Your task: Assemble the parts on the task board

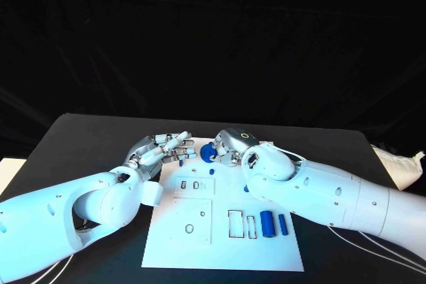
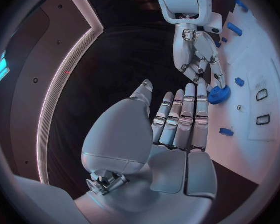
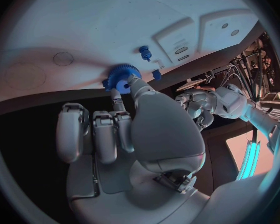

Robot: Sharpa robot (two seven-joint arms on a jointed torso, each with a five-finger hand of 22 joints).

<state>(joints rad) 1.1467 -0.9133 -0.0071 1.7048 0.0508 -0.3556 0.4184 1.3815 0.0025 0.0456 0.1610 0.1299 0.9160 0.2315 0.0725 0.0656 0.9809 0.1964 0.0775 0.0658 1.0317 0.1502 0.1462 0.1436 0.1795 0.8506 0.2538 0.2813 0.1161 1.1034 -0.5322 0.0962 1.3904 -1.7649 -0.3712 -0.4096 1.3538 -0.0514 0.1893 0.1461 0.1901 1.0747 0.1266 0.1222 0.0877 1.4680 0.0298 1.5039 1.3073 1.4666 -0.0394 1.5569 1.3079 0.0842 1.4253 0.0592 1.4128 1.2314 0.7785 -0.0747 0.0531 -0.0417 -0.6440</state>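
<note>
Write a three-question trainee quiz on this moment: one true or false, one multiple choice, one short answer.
1. True or false: the left hand holds a part.
2. Which hand grips the blue gear? A) left B) right C) neither
3. On which end of the board do the two blue cylinders lie: the near end or the far end from the robot?

Key
1. False: its fingers are spread and hold nothing.
2. B: the right hand pinches the gear at the board's far edge.
3. The near end, side by side beside the rectangular slots.
</note>
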